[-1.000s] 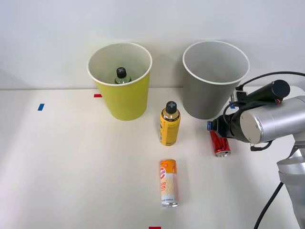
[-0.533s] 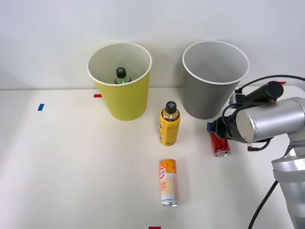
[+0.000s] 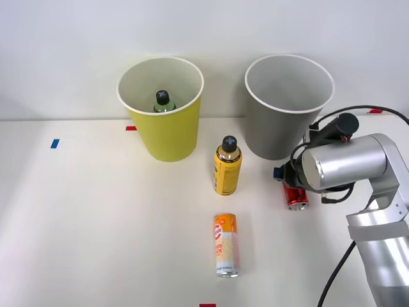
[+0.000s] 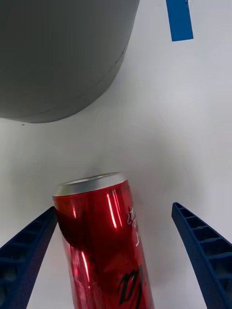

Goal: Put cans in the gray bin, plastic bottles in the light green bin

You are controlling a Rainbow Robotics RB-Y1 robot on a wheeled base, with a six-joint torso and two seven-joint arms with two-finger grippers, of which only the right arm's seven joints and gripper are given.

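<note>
Right hand [image 4: 116, 256] spread wide, fingers [image 4: 24, 256] flanking red can [image 4: 106, 241] lying on counter [image 3: 96, 224], neither finger touching it (left one nearly). Gray bin [image 3: 289, 105] just beyond can; its wall crowds that side. In front view, arm hides most of can.

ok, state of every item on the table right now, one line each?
right gripper: open, fingers either side of the red can
red can: lying on the table, not gripped
orange-and-white can: lying on the table
yellow bottle: upright, capped, on the table
green bottle: inside the light green bin
gray bin: upright, nothing visible inside
</note>
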